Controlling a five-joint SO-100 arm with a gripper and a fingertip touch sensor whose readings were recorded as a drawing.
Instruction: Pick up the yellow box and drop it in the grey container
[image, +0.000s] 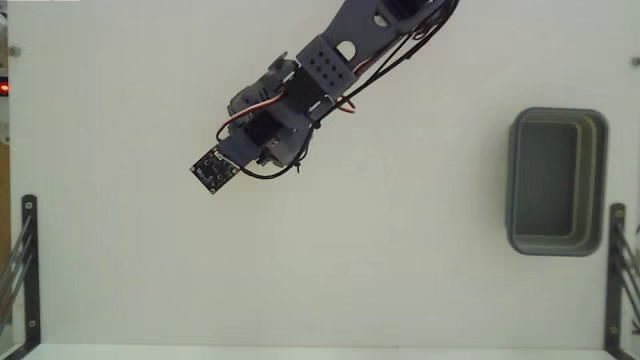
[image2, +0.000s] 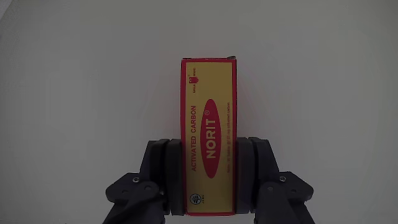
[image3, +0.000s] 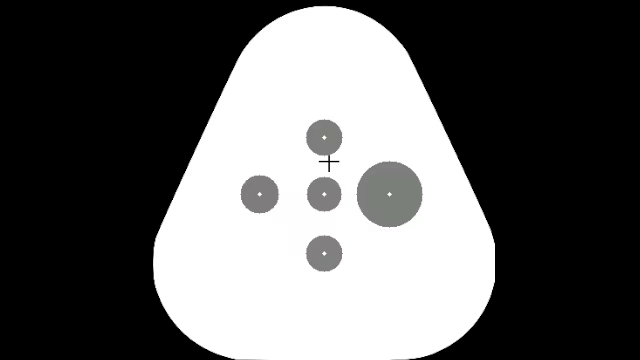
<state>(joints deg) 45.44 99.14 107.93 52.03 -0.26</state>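
Wrist view showed the claw pinching the yellow box across its narrow width, one dark finger pressed flat against the left long edge and the other against the right, down near the end closest to the camera. The box ran straight away from the claw, its red oval label facing the lens, and most of its length stuck out beyond the fingers over plain white worktop. Whether the box was lifted clear of the worktop or only resting on it could not be told from this angle. In the fixed view the arm reached down from the top edge toward the left half of the worktop, and it hid both the claw and the box beneath it; only the small camera board at its tip stood out. The grey container sat well apart at the right side of that view, upright, open and with nothing visible inside. By my reading, the grasp was made and looked square and firm, so the picking part was done or nearly so. What was left was the carry across to the right, bringing the box above the container's opening, and letting go so it dropped inside.
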